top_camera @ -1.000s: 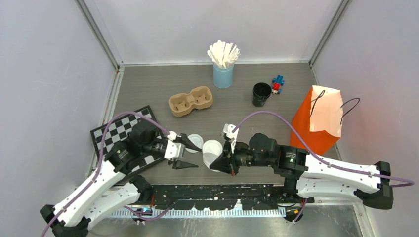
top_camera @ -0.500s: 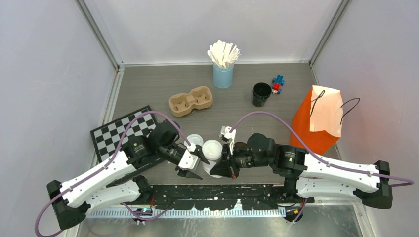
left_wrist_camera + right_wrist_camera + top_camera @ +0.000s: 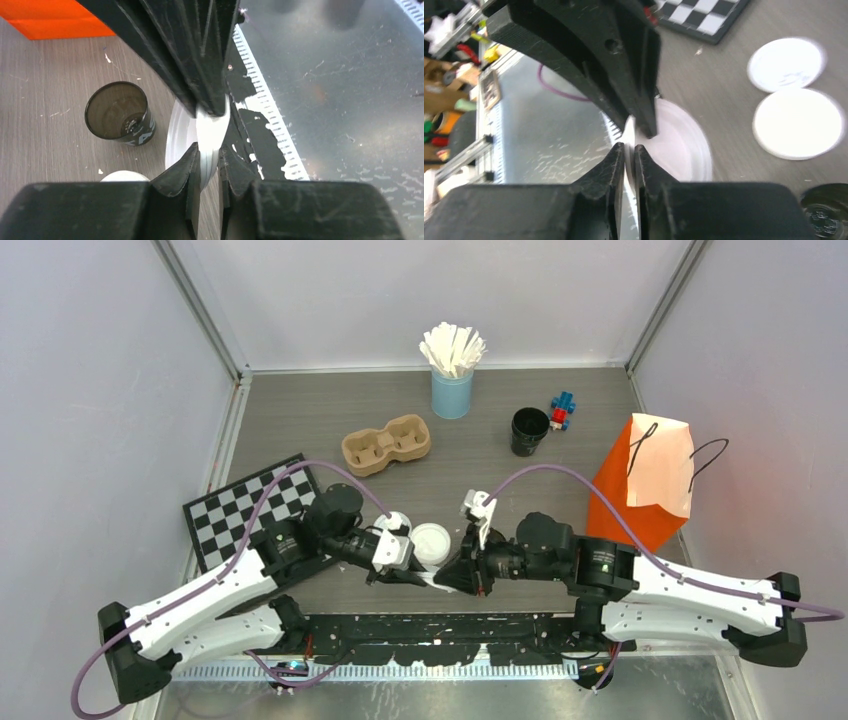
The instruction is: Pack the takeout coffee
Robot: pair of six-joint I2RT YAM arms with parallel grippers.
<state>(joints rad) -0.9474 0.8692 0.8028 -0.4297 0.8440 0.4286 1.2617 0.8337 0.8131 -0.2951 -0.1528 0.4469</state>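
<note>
Top external view: the left gripper (image 3: 424, 577) and the right gripper (image 3: 452, 578) meet tip to tip near the front edge of the table (image 3: 480, 475), with a white lid (image 3: 437, 583) standing on edge between them. The black cup (image 3: 529, 430), the coffee to be packed, stands open toward the back right, well apart from the grippers and near the orange bag (image 3: 640, 510). The cardboard carrier (image 3: 386, 444) has nothing in it. Two loose lids (image 3: 432, 543) lie flat just behind the grippers.

Left wrist view: the left fingers (image 3: 186, 167) are closed on the lid's lower rim, and the right gripper's fingers clamp the upper rim. Held upright, the thin lid gives each gripper an edge to pinch. This looks like a hand-over or regrip, so the lid can be turned flat for the cup. The cup sits beyond, mouth up and uncapped.

Right wrist view: the right fingers (image 3: 615, 162) stand almost together with the blurred lid's rim between them, and it looks gripped. The left gripper's fingers come in from above. The loose lids and a checkerboard (image 3: 704, 17) lie beyond. I judge that capping is not yet done.
</note>
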